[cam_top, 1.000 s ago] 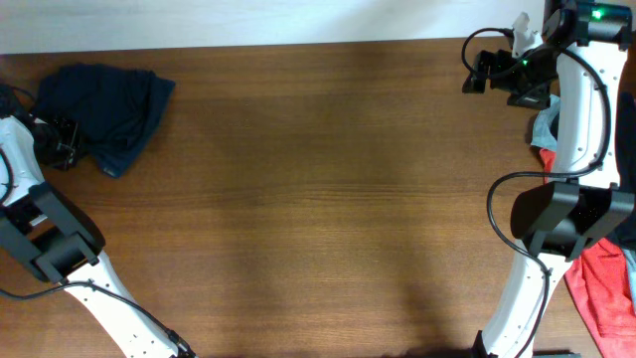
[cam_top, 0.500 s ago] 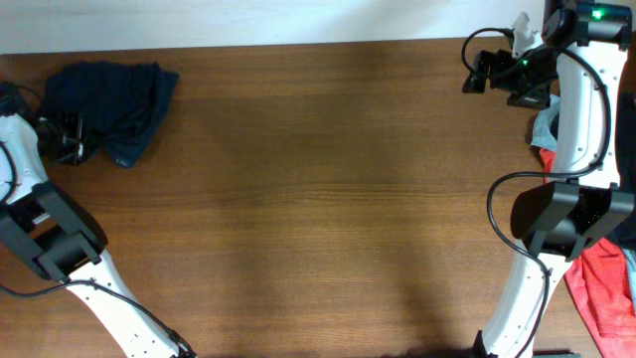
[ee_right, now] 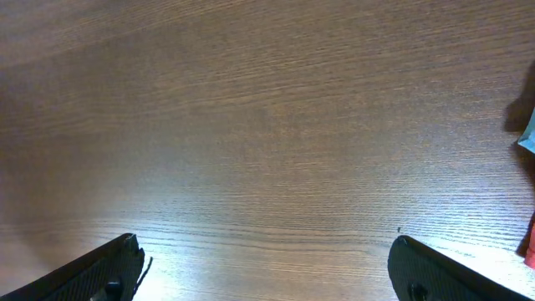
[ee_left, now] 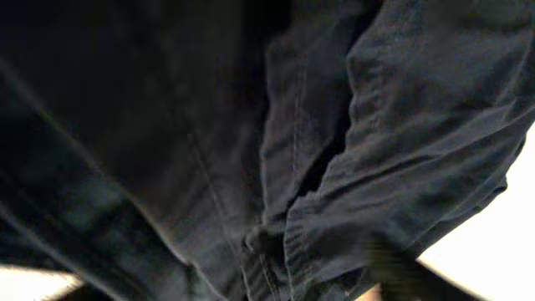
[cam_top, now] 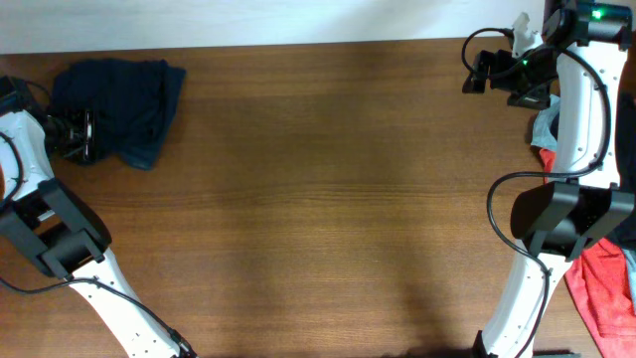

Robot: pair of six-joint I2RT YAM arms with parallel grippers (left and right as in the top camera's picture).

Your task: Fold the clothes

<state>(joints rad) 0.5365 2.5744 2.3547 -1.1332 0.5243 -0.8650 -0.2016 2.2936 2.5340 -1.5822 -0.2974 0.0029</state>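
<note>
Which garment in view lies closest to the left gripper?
The dark navy shorts, bunched at the far left beside the left gripper. The red garment and pale blue garment lie at the right edge.

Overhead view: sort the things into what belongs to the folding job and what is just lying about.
For the job:
- crumpled dark navy fabric shorts, far left corner of the table

Lying about:
- red fabric garment, right edge
- pale grey-blue fabric garment, farther back along the same edge
</note>
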